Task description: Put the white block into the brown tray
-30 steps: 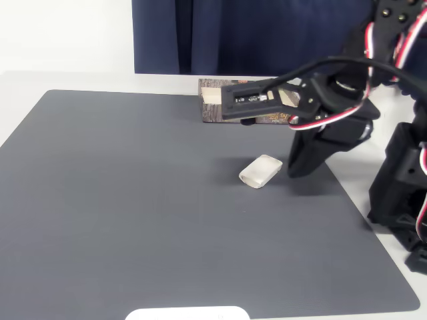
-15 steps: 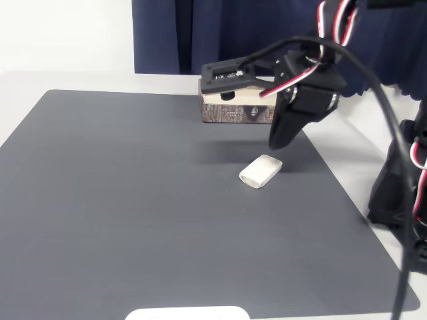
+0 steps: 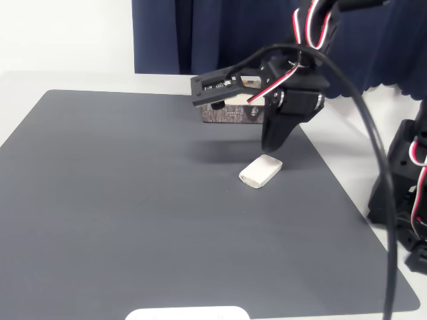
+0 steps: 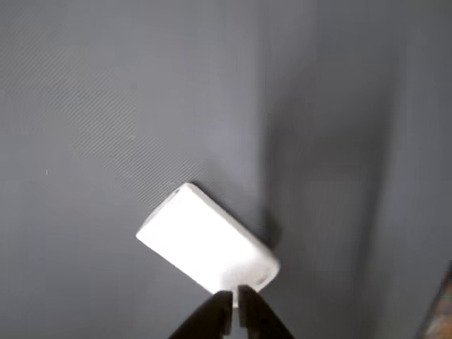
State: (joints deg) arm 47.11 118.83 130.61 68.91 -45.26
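The white block [image 3: 260,171] lies flat on the grey mat [image 3: 133,200], right of centre, with nothing touching it. My gripper [image 3: 268,145] points down just behind and above it, fingers shut with nothing between them. From the wrist view, the fingertips [image 4: 217,311] meet at the bottom edge, right over the near end of the white block [image 4: 205,240]. The brown tray [image 3: 230,114] stands at the mat's far edge, behind the arm, which hides part of it.
A flat white plate [image 3: 187,313] pokes in at the mat's front edge. The robot's black base [image 3: 400,193] stands off the mat at the right. A dark blue curtain [image 3: 220,33] hangs behind the table.
The arm has swung left and risen; the gripper tip went from right of the block to just behind it. The block has not moved.
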